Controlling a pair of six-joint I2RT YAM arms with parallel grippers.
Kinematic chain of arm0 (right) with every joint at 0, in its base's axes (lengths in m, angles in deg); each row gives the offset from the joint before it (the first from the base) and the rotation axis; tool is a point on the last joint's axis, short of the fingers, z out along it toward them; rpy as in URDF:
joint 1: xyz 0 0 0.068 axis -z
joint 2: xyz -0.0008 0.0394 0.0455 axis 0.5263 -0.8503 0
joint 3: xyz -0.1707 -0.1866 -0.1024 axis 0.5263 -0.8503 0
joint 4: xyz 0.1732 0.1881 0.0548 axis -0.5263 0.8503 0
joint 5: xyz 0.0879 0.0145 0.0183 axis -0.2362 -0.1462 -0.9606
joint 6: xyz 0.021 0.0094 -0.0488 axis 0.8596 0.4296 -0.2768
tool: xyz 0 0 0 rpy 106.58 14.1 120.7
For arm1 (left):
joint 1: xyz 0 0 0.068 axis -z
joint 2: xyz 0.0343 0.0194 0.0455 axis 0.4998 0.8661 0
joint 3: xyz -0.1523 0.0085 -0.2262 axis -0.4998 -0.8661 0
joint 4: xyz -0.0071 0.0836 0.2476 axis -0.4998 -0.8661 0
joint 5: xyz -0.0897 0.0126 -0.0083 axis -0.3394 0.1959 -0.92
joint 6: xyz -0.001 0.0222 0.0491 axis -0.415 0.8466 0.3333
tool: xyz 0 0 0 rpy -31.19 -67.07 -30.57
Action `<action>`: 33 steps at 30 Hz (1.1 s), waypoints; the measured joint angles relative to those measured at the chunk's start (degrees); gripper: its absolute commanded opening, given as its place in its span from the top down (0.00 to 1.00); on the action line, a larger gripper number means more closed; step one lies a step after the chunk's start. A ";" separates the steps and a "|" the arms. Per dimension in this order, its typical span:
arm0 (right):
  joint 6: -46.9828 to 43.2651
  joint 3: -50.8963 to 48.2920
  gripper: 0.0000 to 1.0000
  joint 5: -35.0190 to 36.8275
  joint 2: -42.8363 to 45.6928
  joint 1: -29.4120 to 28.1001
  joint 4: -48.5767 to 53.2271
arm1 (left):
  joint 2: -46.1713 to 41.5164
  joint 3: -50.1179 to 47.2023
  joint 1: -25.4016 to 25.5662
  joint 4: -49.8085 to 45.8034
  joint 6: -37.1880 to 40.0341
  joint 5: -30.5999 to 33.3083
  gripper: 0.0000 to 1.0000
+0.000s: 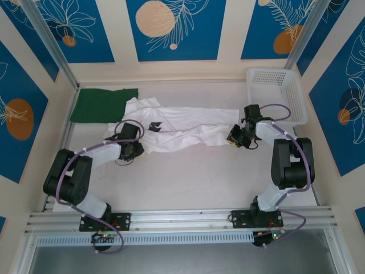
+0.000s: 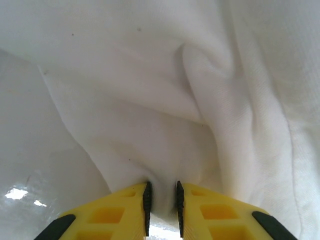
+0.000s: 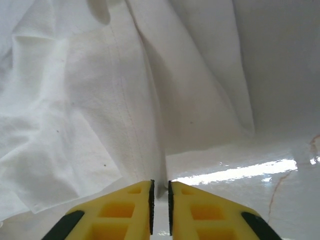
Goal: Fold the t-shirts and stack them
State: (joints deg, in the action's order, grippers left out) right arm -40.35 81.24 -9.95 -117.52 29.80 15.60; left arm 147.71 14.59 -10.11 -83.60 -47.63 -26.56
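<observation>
**Both claws clamped on the white tee, green tee at far left**

Left wrist view: left gripper (image 2: 162,195) has its yellow fingers nearly together, with a fold of the white t-shirt (image 2: 165,100) pinched between the black pads. Cloth bunches into a thick ridge running up and right from the pinch. Bare glossy table (image 2: 30,165) to the left of it.

Right wrist view: right gripper (image 3: 160,192) likewise, fingers close to touching, a thin edge of the white cloth caught in the slot. A seam runs up from the grip. Shiny bare table to the right.

Top view, near to far:
- aluminium rail (image 1: 182,220) along the near edge
- white t-shirt stretched left-right across mid table, wrinkled, partly folded, black print (image 1: 154,125) on its left part
- left gripper at the shirt's near-left edge, right gripper at its right end
- green t-shirt (image 1: 102,104) flat at far left, its right edge touching the white one
- white mesh basket (image 1: 297,97) in the far-right corner, apart from both shirts
</observation>
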 measured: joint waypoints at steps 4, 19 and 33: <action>0.00 -0.02 0.80 0.02 0.00 0.31 -0.02 | -0.02 -0.02 0.02 0.02 0.00 -0.02 0.80; 0.55 -1.49 0.66 0.17 -1.29 0.79 -1.25 | -0.68 -0.68 0.02 1.11 0.37 -0.20 0.92; 1.11 -0.92 0.87 -0.81 -5.33 -0.72 -2.95 | -1.88 -1.88 0.02 2.10 0.44 -0.20 1.00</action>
State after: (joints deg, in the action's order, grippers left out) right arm -39.24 80.32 -10.76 -122.85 29.08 12.65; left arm 145.83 12.71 -10.09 -81.50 -47.20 -26.75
